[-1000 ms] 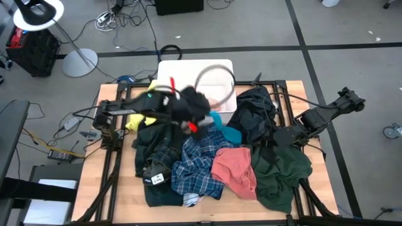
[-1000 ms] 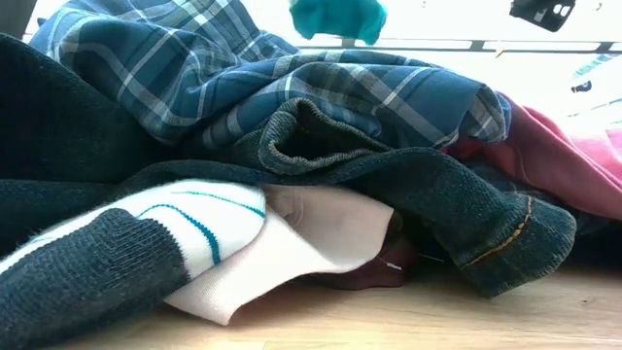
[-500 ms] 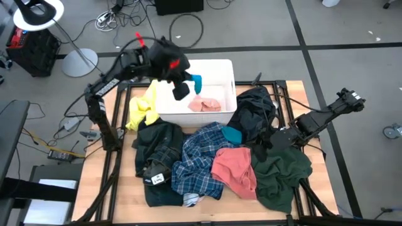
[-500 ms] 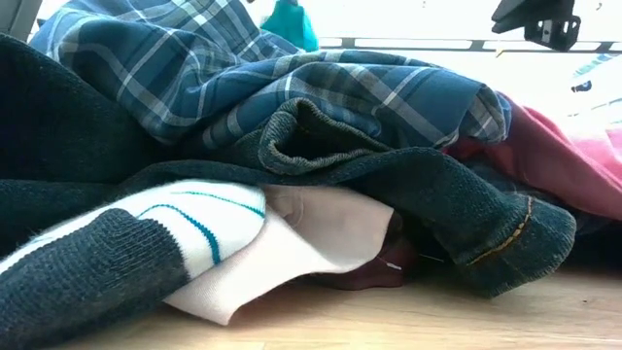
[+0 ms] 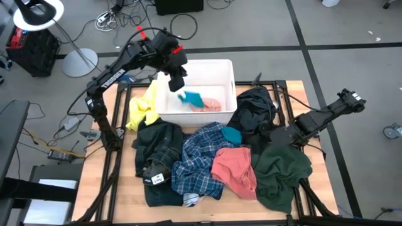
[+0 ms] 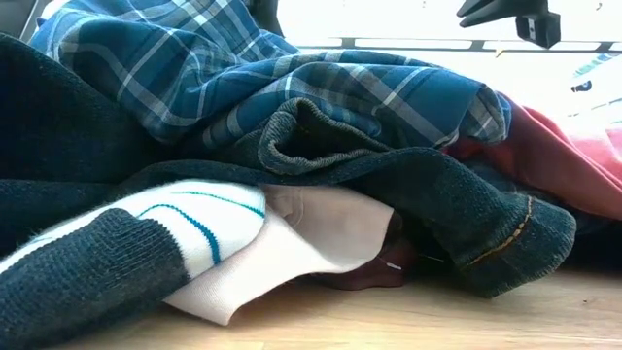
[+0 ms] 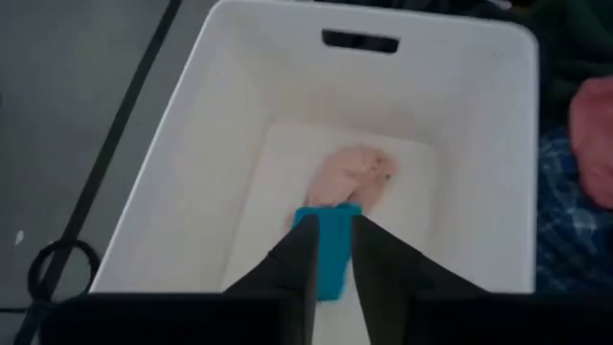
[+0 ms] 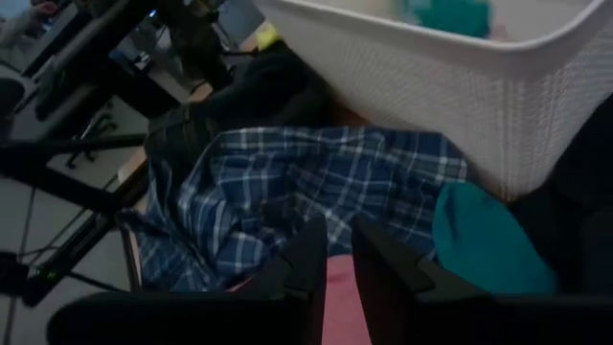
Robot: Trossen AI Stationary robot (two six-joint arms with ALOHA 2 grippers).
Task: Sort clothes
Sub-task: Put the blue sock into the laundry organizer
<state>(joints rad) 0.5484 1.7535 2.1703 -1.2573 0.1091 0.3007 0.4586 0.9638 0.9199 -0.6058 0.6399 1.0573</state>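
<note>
Striped white knit point(image 6: 194, 219) lies nearest you at the front edge of the wooden table point(image 5: 127, 191), tucked under a dark denim garment point(image 6: 457, 214) with a maroon scrap point(image 6: 374, 275) just showing beneath. Behind them the blue plaid shirt point(image 5: 201, 157) is heaped in the middle of the pile, with the salmon pink piece point(image 5: 235, 169) touching it on the right and a dark green garment point(image 5: 282, 172) spread beyond that towards the right edge. The right gripper point(image 5: 274, 135) hangs low over that side of the pile, between the dark green garment and the black one point(image 5: 254, 110); whether it grips anything you cannot tell. A teal piece point(image 5: 232, 134) sits between the plaid and the black cloth, and the yellow garment point(image 5: 143, 108) lies on the left, beside the white bin point(image 5: 195, 66). At the far side, the left gripper point(image 5: 176, 81) hovers above the bin with its fingers slightly parted and nothing between them. Below it, a second teal piece point(image 5: 191, 98) is inside the bin, loose, just beside a pale pink piece point(image 5: 212, 104) on the bin's floor.
</note>
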